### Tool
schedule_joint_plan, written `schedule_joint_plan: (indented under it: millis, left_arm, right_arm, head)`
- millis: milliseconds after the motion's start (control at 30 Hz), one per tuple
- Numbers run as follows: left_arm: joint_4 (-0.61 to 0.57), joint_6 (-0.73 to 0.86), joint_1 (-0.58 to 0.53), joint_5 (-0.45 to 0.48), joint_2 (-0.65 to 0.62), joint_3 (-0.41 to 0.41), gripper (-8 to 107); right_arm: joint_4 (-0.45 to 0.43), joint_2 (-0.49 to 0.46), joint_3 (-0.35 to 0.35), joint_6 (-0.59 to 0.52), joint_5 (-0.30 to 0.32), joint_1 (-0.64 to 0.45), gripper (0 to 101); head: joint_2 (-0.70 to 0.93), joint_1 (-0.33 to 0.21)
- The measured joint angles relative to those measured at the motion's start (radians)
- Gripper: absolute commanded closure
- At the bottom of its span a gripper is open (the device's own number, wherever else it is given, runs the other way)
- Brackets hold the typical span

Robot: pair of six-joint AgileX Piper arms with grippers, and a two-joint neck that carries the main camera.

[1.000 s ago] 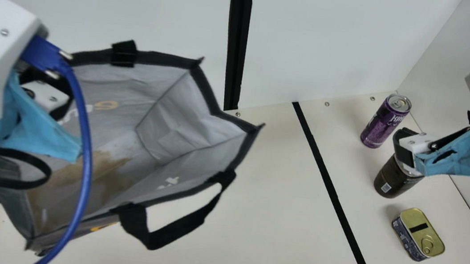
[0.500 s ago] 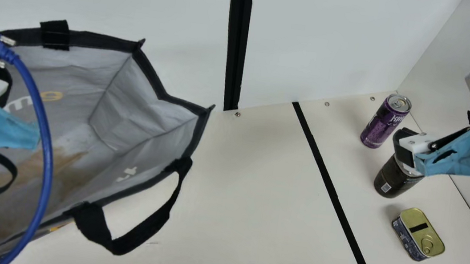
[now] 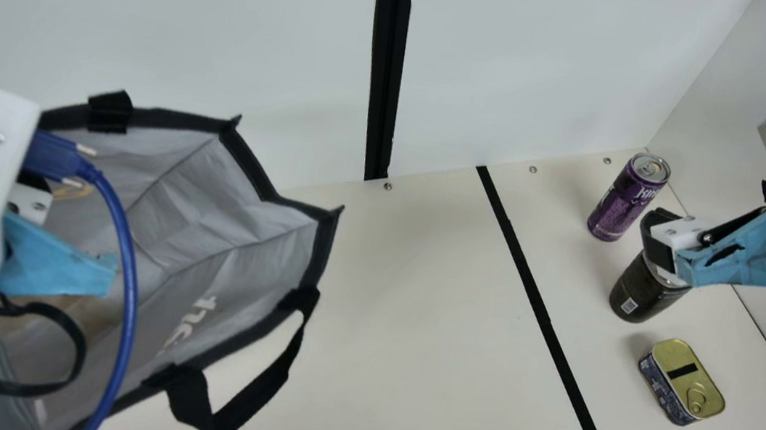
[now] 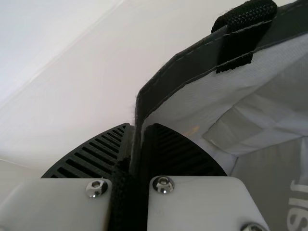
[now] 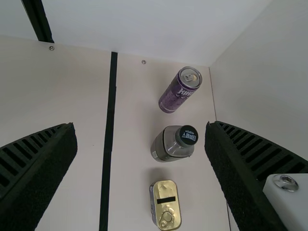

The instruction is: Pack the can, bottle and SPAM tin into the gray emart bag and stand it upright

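The left gripper [image 4: 137,144] pinches the fabric rim of the gray bag [image 3: 239,256], whose mouth gapes at a tilt; that one thin edge is probably the weak point, since a slip or an uneven pull could let the mouth fold in or the bag topple; the blue cable [image 3: 130,264] passes in front of the opening and might snag the loose handle [image 3: 251,392]; the right gripper [image 5: 140,125] has its fingers spread wide and nothing between them, near the bottle [image 3: 643,294]; the can [image 3: 628,198] and bottle stand upright on the table [image 3: 414,321], the tin [image 3: 682,383] just beside the bottle with its pull-ring lid up; a badly centred descent could tip the bottle into either neighbour.
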Motion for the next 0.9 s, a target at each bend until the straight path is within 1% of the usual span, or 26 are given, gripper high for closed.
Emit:
schedule_joint_plan:
  millis: [200,400,633,900]
  left_arm:
    - [0.002,-0.104,-0.028,0.002,-0.011,0.103,107]
    - [-0.026,-0.171,-0.047,0.002,-0.019,0.175,107]
    - [-0.073,-0.209,-0.073,0.004,-0.025,0.207,107]
    - [-0.143,-0.224,-0.092,-0.017,-0.026,0.235,107]
  right_arm:
    - [0.0,0.0,0.0,0.0,0.0,0.0,6]
    - [0.0,0.0,0.0,0.0,0.0,0.0,6]
    - [0.0,0.0,0.0,0.0,0.0,0.0,6]
    - [0.0,0.0,0.0,0.0,0.0,0.0,6]
  head:
    - [0.0,0.0]
    - [0.002,0.002]
    - [0.0,0.0]
    - [0.0,0.0]
